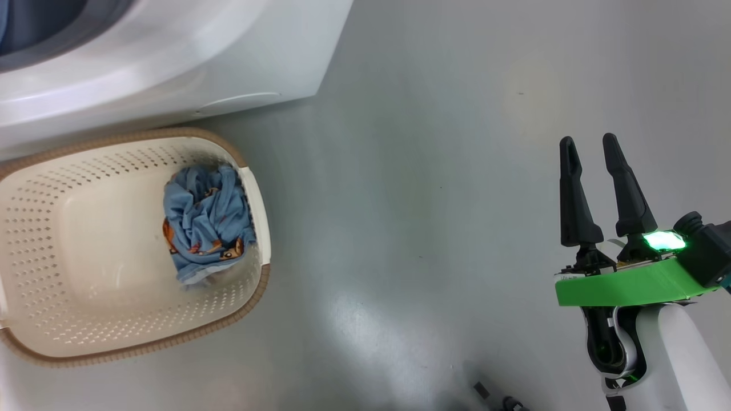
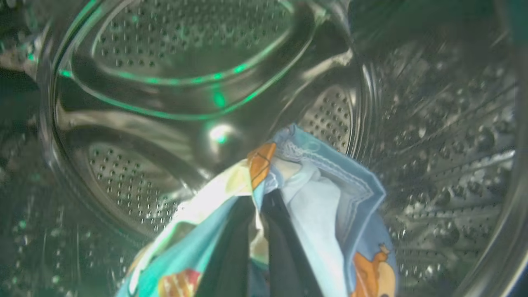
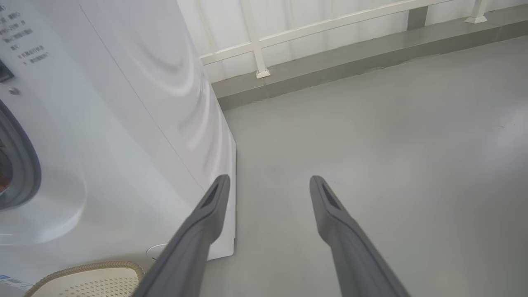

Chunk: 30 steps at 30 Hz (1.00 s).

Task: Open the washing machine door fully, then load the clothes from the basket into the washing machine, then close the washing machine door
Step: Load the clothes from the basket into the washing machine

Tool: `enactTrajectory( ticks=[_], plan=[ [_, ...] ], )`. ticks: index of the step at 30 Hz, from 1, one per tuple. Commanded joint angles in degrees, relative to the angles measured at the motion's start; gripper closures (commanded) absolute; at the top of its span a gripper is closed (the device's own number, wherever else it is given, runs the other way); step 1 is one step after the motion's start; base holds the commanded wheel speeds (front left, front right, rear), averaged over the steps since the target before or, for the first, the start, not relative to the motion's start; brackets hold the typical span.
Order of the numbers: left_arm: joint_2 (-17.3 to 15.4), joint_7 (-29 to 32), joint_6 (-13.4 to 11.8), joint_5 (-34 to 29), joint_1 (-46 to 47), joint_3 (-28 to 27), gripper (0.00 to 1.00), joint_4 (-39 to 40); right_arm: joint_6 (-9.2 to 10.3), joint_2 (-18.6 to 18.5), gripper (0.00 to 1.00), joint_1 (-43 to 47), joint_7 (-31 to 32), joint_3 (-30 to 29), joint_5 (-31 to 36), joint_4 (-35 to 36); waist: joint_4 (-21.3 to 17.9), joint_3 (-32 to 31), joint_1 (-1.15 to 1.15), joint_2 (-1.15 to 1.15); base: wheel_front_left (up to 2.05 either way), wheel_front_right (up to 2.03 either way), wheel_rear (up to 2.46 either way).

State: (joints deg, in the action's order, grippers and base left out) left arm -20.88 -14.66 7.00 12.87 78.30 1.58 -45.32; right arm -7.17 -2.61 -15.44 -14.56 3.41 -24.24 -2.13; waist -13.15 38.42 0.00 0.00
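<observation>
Head view, looking down: a white washing machine (image 1: 171,68) fills the 11 o'clock corner; grey floor (image 1: 428,200) spreads from 12 to 5 o'clock; a cream basket (image 1: 34,251) with a brown rim sits on the floor at 8 o'clock, just in front of the machine; a crumpled blue garment (image 1: 205,222) lies inside it, against the 3 o'clock wall; the right fingers (image 1: 588,138), at 4 o'clock, stand wide apart and hold nothing. Left wrist view: inside the steel drum (image 2: 185,62), the left fingers (image 2: 259,198), at 6 o'clock, are pinched together on a second blue garment (image 2: 326,198).
</observation>
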Motion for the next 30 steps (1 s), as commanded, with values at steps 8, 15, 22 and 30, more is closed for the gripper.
enactTrajectory(
  ticks=[8, 15, 22, 30],
  plan=[
    [-2.0, -0.3, 0.1, -3.0, -5.9, -4.8, 1.0, 9.7, -0.32, -0.3, 0.0, -0.3, -0.4, 1.4, -0.5, 1.7, -0.4, 1.1, 0.0, 0.0, 0.0, 0.0, 0.0],
    [-2.2, -0.3, 0.4, -3.2, -7.1, -4.8, 1.0, 1.7, -0.32, -0.3, 0.0, -0.4, -0.4, 2.1, -0.4, 1.7, -0.4, 0.7, 0.0, 0.0, 0.0, 0.0, 0.0],
    [-3.3, -0.3, 0.4, -3.5, -5.2, -4.0, 1.0, -5.7, -0.32, -0.3, 0.0, -0.2, -0.4, 2.5, -0.5, 2.0, -0.8, 0.5, 0.0, 0.0, 0.0, 0.0, 0.0],
    [-4.2, -0.3, 0.5, -3.6, -1.1, -0.5, 0.03, -12.5, -0.32, -0.3, 0.0, 0.0, -0.4, 2.5, -0.6, 1.8, -0.8, 0.2, 0.0, 0.0, 0.0, 0.0, 0.0]
  ],
)
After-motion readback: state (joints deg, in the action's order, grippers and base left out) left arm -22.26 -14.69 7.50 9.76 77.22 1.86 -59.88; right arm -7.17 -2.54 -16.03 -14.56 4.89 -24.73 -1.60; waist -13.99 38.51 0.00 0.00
